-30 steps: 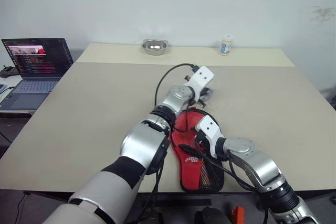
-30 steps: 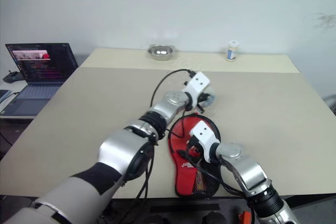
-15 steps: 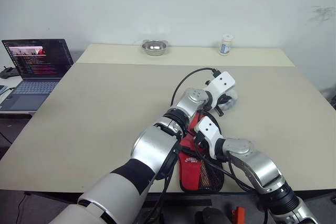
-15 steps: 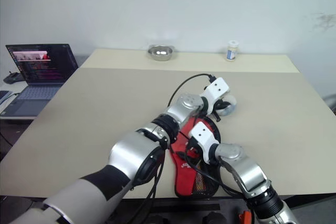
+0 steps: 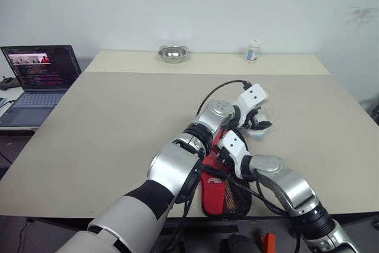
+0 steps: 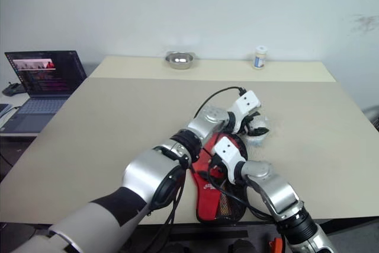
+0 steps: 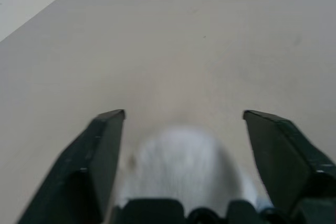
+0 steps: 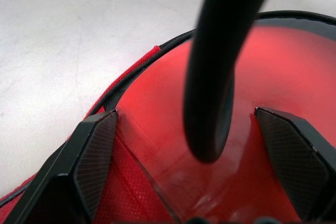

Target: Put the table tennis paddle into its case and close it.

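Most of the red paddle-shaped fabric case (image 5: 222,191) sits under both arms, so you can't tell how far it's zipped. A blurry white blob (image 7: 181,169) sits between the left gripper's black fingers (image 7: 102,156), no idea what. Open laptop (image 5: 37,78) is cut off at the edge.

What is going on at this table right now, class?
A two-armed robot is working on a red paddle case lying at the near edge of the table. Its right end effector hovers open over the case's red surface. Its left end effector is open around a blurry white object just beyond the case.
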You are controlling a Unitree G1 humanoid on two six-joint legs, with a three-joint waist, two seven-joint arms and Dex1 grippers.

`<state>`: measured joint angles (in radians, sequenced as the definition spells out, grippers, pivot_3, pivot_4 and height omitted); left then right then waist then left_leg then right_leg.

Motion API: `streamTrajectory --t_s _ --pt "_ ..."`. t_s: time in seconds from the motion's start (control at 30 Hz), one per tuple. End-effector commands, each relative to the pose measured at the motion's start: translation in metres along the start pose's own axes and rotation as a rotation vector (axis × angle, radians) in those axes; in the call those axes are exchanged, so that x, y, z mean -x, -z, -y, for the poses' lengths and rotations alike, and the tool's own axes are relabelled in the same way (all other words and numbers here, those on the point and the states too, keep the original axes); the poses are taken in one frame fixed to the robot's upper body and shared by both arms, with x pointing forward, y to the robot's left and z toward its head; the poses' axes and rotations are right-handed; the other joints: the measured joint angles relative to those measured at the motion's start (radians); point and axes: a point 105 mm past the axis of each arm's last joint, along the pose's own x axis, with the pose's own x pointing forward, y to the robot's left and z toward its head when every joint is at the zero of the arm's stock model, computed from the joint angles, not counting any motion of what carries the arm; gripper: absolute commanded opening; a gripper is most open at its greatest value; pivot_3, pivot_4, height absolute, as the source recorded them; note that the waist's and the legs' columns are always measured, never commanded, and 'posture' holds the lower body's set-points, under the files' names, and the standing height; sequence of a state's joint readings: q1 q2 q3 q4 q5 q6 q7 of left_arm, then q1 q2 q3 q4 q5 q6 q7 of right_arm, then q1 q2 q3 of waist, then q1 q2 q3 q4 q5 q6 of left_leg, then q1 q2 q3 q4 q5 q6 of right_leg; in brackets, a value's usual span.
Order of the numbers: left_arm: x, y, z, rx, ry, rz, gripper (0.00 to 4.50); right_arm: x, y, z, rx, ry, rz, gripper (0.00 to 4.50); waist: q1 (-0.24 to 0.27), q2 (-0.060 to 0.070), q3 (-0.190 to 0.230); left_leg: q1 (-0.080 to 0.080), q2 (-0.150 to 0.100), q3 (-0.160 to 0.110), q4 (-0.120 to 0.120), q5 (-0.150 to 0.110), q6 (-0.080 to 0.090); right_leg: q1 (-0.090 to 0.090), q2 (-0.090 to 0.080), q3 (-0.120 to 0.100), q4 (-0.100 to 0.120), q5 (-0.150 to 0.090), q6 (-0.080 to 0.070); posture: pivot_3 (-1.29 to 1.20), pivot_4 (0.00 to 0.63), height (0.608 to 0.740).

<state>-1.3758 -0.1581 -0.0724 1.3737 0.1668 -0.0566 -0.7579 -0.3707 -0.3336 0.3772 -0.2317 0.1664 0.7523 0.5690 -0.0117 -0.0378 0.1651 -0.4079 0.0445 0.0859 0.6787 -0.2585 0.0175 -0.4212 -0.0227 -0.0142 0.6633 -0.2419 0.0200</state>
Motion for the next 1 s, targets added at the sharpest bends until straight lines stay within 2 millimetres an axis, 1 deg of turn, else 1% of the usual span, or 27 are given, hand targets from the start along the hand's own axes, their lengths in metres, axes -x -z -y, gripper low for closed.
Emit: streamTrajectory --t_s 0.03,0.1,0.2,0.3,0.37,0.53,0.6,0.7,0.83,0.9,1.0 --pt "-0.002 -0.022 0.002 -0.017 0.01 0.092 4.49 -0.004 0.038 -0.004 -0.093 -0.01 -0.147 4.5 0.0 0.0 0.0 0.0 0.0 0.0 0.0 0.0 0.0 0.0 0.0 0.0 0.0 0.0 0.0 0.0 0.15 0.74" --pt "0.001 -0.024 -0.002 0.001 -0.003 0.105 4.49 -0.003 0.035 -0.003 -0.094 -0.008 -0.141 4.5 -0.001 0.0 0.0 0.0 0.0 0.0 0.0 0.0 0.0 0.0 0.0 0.0 0.0 0.0 0.0 0.0 0.15 0.74" --pt "0.01 -0.031 -0.02 0.05 -0.087 0.144 4.49 -0.002 0.028 0.001 -0.106 0.009 -0.119 4.5 -0.003 0.0 0.0 0.0 0.0 0.0 0.0 0.0 0.0 0.0 0.0 0.0 0.0 0.0 0.0 0.0 0.15 0.74" --pt "0.028 -0.043 -0.045 0.128 -0.181 0.209 4.49 0.0 0.018 0.003 -0.112 0.024 -0.085 4.5 -0.007 0.0 0.0 0.0 0.0 0.0 0.0 0.0 0.0 0.0 0.0 0.0 0.0 0.0 0.0 0.0 0.15 0.74" --pt "0.041 -0.048 -0.06 0.167 -0.217 0.246 4.49 0.002 0.007 0.005 -0.112 0.042 -0.045 4.5 -0.012 0.0 0.0 0.0 0.0 0.0 0.0 0.0 0.0 0.0 0.0 0.0 0.0 0.0 0.0 0.0 0.15 0.74" --pt "0.074 -0.046 -0.09 0.206 -0.301 0.264 4.49 0.018 -0.029 0.006 -0.098 0.073 0.093 4.5 -0.015 0.0 0.001 -0.002 0.0 -0.001 0.0 0.0 0.0 -0.001 0.0 0.0 -0.001 0.0 0.0 0.0 0.15 0.74" --pt "0.086 -0.042 -0.097 0.204 -0.301 0.264 4.49 0.025 -0.035 0.002 -0.088 0.061 0.101 4.5 -0.015 0.0 0.002 -0.004 0.0 -0.001 0.0 0.0 0.0 -0.002 -0.001 0.0 -0.001 0.0 -0.001 0.0 0.15 0.74" --pt "0.098 -0.031 -0.097 0.2 -0.249 0.263 4.49 0.039 -0.046 -0.002 -0.064 0.065 0.14 4.5 -0.015 0.0 0.002 -0.009 0.0 -0.001 0.0 0.0 0.0 -0.008 -0.001 0.0 -0.001 0.002 -0.003 0.0 0.15 0.74" --pt "0.116 -0.014 -0.09 0.197 -0.138 0.286 4.49 0.06 -0.055 -0.006 -0.058 0.059 0.166 4.5 -0.015 0.0 0.002 -0.009 0.0 0.0 0.0 0.0 -0.001 -0.008 -0.001 0.0 -0.001 0.003 -0.004 0.0 0.15 0.74" --pt "0.125 -0.002 -0.078 0.18 -0.046 0.282 4.49 0.076 -0.058 -0.007 -0.058 0.051 0.177 4.5 -0.015 0.001 0.002 -0.009 0.0 0.0 0.0 0.0 -0.001 -0.008 -0.001 0.0 0.0 0.003 -0.004 0.0 0.15 0.74" --pt "0.139 0.017 -0.05 0.126 0.105 0.248 4.49 0.1 -0.06 -0.002 -0.033 0.074 0.173 4.5 -0.016 0.001 0.002 -0.009 0.0 0.0 0.0 0.0 -0.001 -0.008 -0.001 0.001 0.0 0.003 -0.004 0.0 0.15 0.74"
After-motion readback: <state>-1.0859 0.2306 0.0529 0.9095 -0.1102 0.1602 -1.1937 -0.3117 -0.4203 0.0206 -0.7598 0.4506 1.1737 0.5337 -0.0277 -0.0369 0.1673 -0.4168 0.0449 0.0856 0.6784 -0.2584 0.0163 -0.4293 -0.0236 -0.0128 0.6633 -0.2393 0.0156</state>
